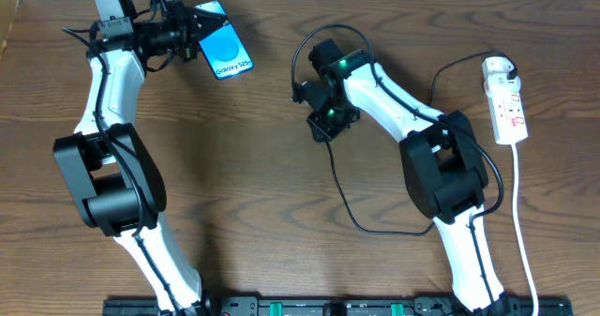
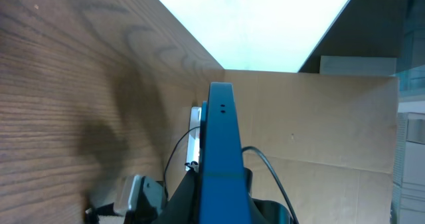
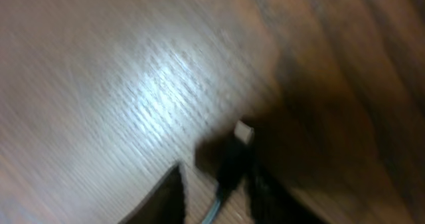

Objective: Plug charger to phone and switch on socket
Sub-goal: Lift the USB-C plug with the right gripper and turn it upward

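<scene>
The phone, with its blue screen facing up, is at the back left, and my left gripper is shut on its left end. The left wrist view shows the phone edge-on between the jaws. My right gripper is at mid-table, partly open at the connector end of the black charger cable. In the blurred right wrist view the small tip sticks out ahead of the fingers. The cable runs across the table to the white plug in the socket strip at the far right.
The strip's white cord runs down the right side to the front edge. A brown cardboard wall stands beyond the phone in the left wrist view. Both arm bases sit at the table's front edge.
</scene>
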`<state>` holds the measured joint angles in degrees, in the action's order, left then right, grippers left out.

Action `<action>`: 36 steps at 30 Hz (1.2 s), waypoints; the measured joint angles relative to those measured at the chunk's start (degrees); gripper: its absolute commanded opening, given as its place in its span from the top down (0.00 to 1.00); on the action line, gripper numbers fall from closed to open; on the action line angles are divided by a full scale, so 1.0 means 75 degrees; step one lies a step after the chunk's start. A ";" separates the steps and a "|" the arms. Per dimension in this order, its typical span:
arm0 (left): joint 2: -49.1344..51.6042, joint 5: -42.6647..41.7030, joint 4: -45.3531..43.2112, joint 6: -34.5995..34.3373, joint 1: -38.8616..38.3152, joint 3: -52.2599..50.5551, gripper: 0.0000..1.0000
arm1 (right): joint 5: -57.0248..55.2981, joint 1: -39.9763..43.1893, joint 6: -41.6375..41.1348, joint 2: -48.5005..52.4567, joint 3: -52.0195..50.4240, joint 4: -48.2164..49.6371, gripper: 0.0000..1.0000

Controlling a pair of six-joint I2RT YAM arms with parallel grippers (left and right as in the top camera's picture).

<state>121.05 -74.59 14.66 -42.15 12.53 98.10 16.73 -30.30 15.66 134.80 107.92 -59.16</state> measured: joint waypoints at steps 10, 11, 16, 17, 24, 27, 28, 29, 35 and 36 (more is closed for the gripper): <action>0.0000 0.0000 0.0003 0.0000 0.0000 0.0000 0.93 | 0.0052 0.0038 -0.1416 -0.0026 0.0003 0.0204 0.53; 0.0000 0.0000 0.0006 0.0000 0.0000 0.0000 0.93 | 0.0047 0.0038 -0.1518 -0.0026 0.0003 0.0210 0.53; 0.0000 0.0000 0.0009 0.0000 0.0000 0.0000 0.93 | -0.0119 0.0035 -0.2046 -0.0041 0.0003 0.0172 0.53; 0.0000 0.0000 0.0009 0.0000 0.0000 0.0000 0.93 | -0.0160 0.0035 -0.2101 -0.0041 0.0003 0.0146 0.53; 0.0000 0.0000 0.0012 0.0000 0.0000 0.0000 0.93 | -0.0423 0.0006 -0.2355 -0.0067 0.0003 -0.0361 0.50; 0.0000 0.0000 0.0012 0.0000 0.0000 0.0000 0.93 | -0.0458 -0.0035 -0.2407 -0.0076 0.0003 -0.0428 0.48; 0.0000 0.0000 0.0012 0.0000 0.0000 0.0000 0.93 | -0.0510 -0.0067 -0.2410 -0.0082 0.0003 -0.0428 0.48; 0.0000 0.0000 0.0012 0.0000 0.0000 0.0000 0.93 | -0.0533 -0.0087 -0.2410 -0.0082 0.0003 -0.0431 0.48; 0.0000 0.0000 0.0012 0.0000 0.0000 0.0000 0.93 | -0.0699 -0.0175 -0.2600 -0.0140 -0.0117 -0.0428 0.48; 0.0000 0.0000 0.0012 0.0000 0.0000 0.0000 0.93 | -0.0746 -0.0181 -0.2655 -0.0152 -0.0137 -0.0423 0.48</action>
<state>121.05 -74.59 14.74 -42.15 12.53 98.10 11.14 -31.66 -4.25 133.67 106.89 -62.33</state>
